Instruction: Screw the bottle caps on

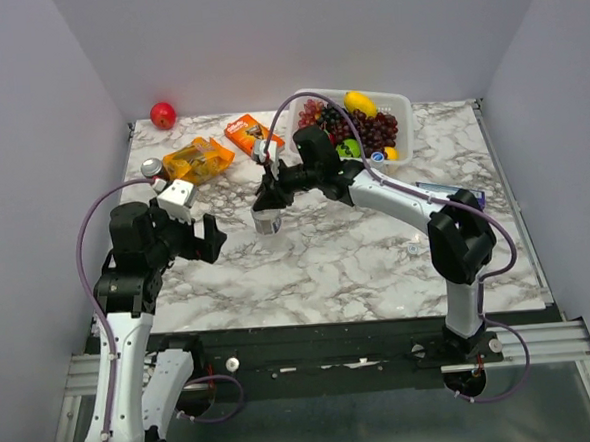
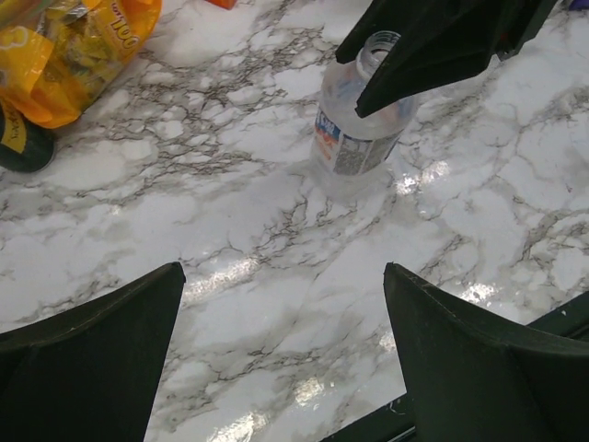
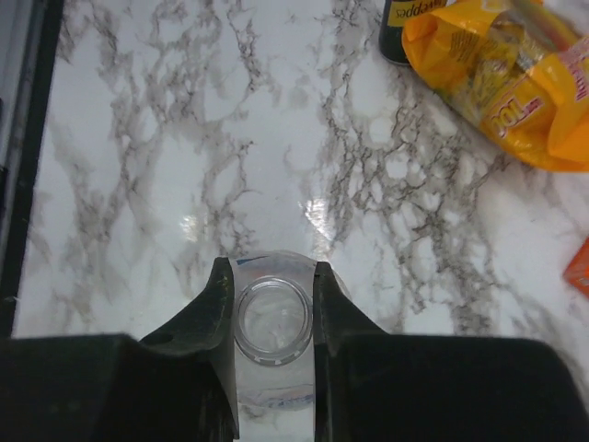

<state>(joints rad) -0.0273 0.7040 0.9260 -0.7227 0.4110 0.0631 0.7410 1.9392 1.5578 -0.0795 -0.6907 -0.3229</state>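
Observation:
A small clear bottle (image 1: 268,222) with a label band stands upright and uncapped at the table's middle. My right gripper (image 1: 269,200) is shut on it from above. In the right wrist view the fingers (image 3: 213,295) press either side of the neck just below the open mouth (image 3: 272,319). The left wrist view shows the same bottle (image 2: 354,147) with the right gripper's dark fingers over its top. My left gripper (image 1: 214,238) hovers open to the bottle's left, with only bare marble between its fingers (image 2: 283,269). A blue cap (image 1: 378,157) lies at the basket's edge. A tiny whitish cap (image 1: 414,244) lies beside the right arm.
A white basket (image 1: 400,102) of grapes and a lemon stands at the back. A yellow snack bag (image 1: 198,160), an orange packet (image 1: 253,133), a dark can (image 1: 153,170) and a red fruit (image 1: 162,115) sit at the back left. Another clear bottle (image 1: 435,189) lies partly behind the right arm.

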